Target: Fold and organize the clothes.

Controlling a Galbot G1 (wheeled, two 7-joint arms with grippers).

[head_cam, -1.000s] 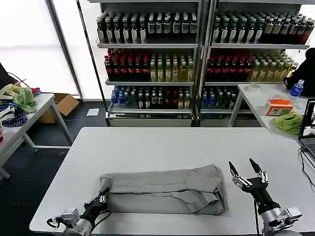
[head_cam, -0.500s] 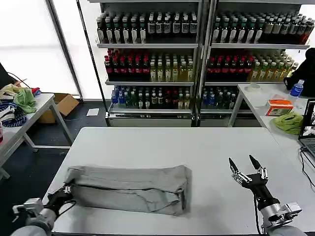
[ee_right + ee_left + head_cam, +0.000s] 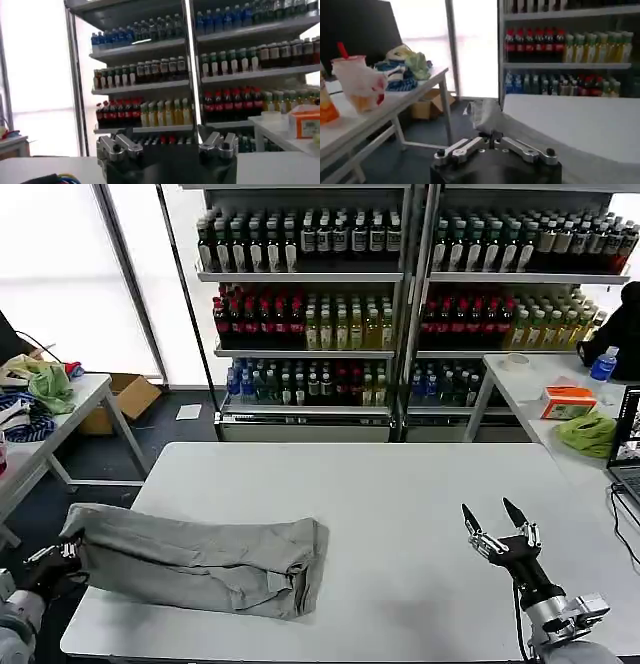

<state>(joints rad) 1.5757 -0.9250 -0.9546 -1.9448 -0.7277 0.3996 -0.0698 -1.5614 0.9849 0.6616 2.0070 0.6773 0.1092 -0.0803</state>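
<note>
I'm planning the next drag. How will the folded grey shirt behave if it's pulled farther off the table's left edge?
The folded grey shirt is probably floppy: it wrinkles and its end overhangs the white table where the left gripper pinches it. Likely light, it would sag or unfold rather than hold shape. The right gripper hovers open, apart.

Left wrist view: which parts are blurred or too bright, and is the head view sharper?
Left wrist view: the window behind is blown out white, and the drink cup and bottle shelves look soft. Head view: the bottles and the folded grey shirt are sharper, though its windows also glare white.
</note>
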